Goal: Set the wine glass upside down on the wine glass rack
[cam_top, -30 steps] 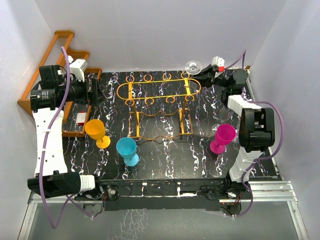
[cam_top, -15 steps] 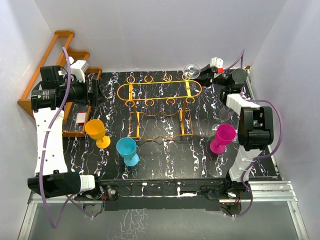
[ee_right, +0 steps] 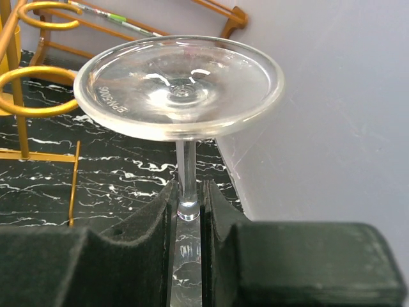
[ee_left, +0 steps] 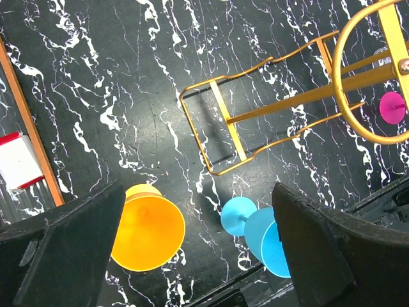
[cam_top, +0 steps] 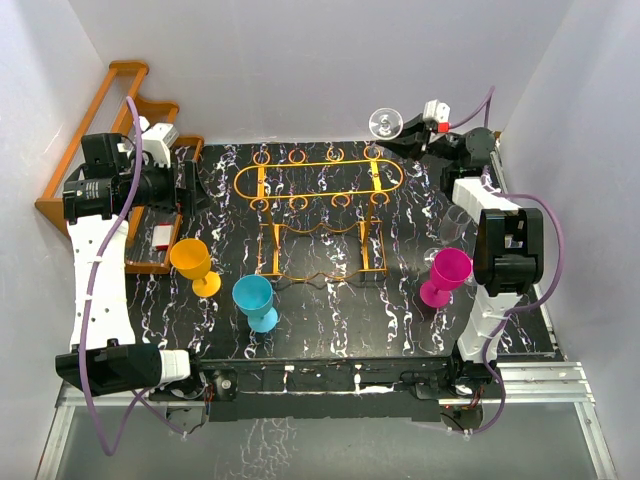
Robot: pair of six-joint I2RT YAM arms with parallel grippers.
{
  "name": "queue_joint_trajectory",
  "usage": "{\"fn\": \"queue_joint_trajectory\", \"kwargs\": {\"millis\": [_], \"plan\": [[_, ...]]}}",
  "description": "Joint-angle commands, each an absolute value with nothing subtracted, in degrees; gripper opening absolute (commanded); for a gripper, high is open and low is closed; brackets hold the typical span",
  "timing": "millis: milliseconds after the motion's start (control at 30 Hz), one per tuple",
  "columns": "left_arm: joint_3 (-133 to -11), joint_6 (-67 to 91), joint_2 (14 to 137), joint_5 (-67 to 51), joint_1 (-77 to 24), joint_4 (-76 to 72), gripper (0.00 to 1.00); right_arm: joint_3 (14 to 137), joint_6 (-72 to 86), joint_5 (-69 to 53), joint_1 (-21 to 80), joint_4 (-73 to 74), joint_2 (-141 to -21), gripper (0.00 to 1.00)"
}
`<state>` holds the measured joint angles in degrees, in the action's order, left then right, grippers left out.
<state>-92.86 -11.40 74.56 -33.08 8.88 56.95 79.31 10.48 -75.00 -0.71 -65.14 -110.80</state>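
White walls close in a black, white-veined bench (cam_top: 330, 330). In the overhead view the right end effector (cam_top: 408, 140) sits in the upper right of the frame, nearly shut on the stem of the clear wine glass (cam_top: 384, 123). The glass's round foot points left, in front of the back wall and just above the right end of the oval top rail of the wine glass rack (cam_top: 320, 182). Glass and rack look apart there.

The left end effector (cam_top: 190, 185) hangs at the left of the frame beside the wooden shelf (cam_top: 110, 110), jaws spread wide and holding nothing.

Only the right wrist view shows the grip. The thin stem is pinched between the two dark pads (ee_right: 153, 224), with the foot facing the lens above them. The bowl is hidden behind the fingers, and two orange rings of the rack show at the left edge.

The left wrist view looks down between its wide-set fingers (ee_left: 64, 256) at things the other wrist camera misses. A yellow goblet (ee_left: 147, 233) and a blue goblet (ee_left: 268, 233) stand near the lower edge. The rack's wavy lower bars lie in the middle, with a magenta goblet (ee_left: 392, 107) seen through the oval top rail at the right. A small red-and-white object (ee_left: 19, 160) sits at the left edge.
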Motion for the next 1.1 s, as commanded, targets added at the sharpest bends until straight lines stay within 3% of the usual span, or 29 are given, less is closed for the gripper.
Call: {"fn": "queue_joint_trajectory", "kwargs": {"millis": [0, 1067], "plan": [[-93.3, -12.1, 73.6, -35.0, 9.2, 57.8, 0.97, 82.9, 11.7, -72.9, -1.1, -68.6, -110.6, 0.08], [-92.3, -11.4, 74.4, -38.3, 10.3, 56.4, 0.97, 76.5, 13.0, -82.0, 1.9, -75.8, -107.1, 0.08]]}}
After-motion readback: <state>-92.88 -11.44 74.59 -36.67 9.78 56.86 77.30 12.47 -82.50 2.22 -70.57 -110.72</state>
